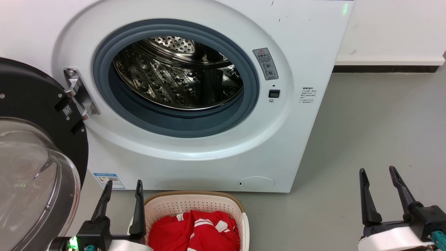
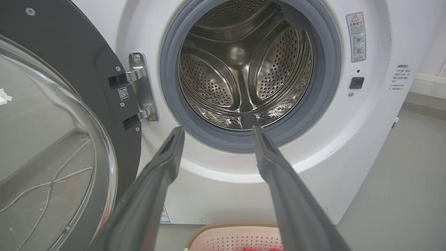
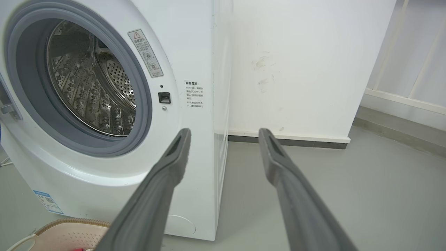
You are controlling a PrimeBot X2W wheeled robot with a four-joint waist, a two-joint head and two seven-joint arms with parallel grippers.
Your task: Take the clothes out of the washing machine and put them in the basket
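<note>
Left gripper (image 1: 124,183) and right gripper (image 1: 377,170), both spread-fingered; one basket (image 1: 174,205) holds heaped red clothes (image 1: 198,230) before one open washer (image 1: 306,42).

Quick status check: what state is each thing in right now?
Black-framed glass washer door: swung open
Perforated steel drum: empty as far as visible
Cream oval plastic basket: upright, partly filled
Bright red striped clothes: crumpled inside that basket
Left gripper: open, empty
Right gripper: open, empty

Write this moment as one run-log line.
washing machine: door open, drum empty | clothes: in basket | left gripper: open, empty | right gripper: open, empty
</note>
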